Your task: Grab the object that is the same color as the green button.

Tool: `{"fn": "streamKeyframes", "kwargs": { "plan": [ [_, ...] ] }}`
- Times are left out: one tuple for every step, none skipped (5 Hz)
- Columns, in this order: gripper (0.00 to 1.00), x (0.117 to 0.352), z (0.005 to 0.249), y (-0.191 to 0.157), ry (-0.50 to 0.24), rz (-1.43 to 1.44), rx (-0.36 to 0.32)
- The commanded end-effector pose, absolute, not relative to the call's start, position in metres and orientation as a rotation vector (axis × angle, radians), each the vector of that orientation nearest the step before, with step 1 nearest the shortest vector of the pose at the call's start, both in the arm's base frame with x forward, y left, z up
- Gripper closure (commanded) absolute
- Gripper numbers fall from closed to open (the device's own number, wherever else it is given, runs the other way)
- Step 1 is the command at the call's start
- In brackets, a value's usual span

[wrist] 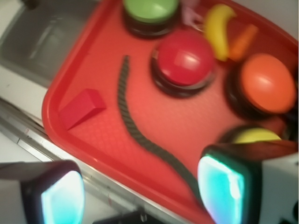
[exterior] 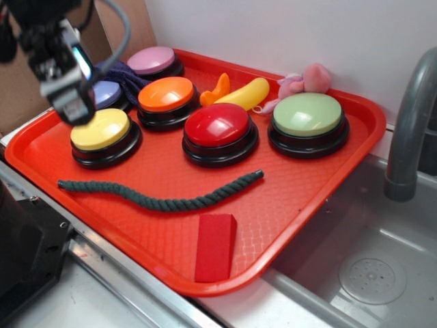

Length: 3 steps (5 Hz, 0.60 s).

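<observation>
The rope (exterior: 164,197) (wrist: 135,132) is long, thin, dark green twisted cord. It lies flat in a shallow wave near the front of the red tray (exterior: 300,198) (wrist: 98,65). The green button (exterior: 308,121) (wrist: 150,15), a pale green dome on a black round base, stands at the tray's back right corner, well apart from the rope.

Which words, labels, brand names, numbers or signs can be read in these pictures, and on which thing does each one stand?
None can be read in either view.
The round domed push-buttons, such as the pale green one and the yellow one, have plain tops.
The dark green twisted rope, the red rectangular block and the red plastic tray carry no marks.
The gripper shows only glowing pads, no text.
</observation>
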<state>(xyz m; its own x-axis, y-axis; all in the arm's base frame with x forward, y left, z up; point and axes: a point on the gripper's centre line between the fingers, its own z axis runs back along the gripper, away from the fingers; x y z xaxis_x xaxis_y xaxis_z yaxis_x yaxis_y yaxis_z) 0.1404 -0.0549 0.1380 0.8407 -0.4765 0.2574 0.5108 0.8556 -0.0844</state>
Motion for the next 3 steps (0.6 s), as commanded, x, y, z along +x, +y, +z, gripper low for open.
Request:
{"fn": "streamKeyframes", "kwargs": {
  "plan": [
    [0.0,0.16,0.083,-0.067,-0.249,-0.559,-0.121],
    [0.0,0.166,0.062,-0.071,-0.231,-0.565,-0.064],
    [0.0,0.17,0.039,-0.074,-0.201,-0.59,-0.057]
  ]
}}
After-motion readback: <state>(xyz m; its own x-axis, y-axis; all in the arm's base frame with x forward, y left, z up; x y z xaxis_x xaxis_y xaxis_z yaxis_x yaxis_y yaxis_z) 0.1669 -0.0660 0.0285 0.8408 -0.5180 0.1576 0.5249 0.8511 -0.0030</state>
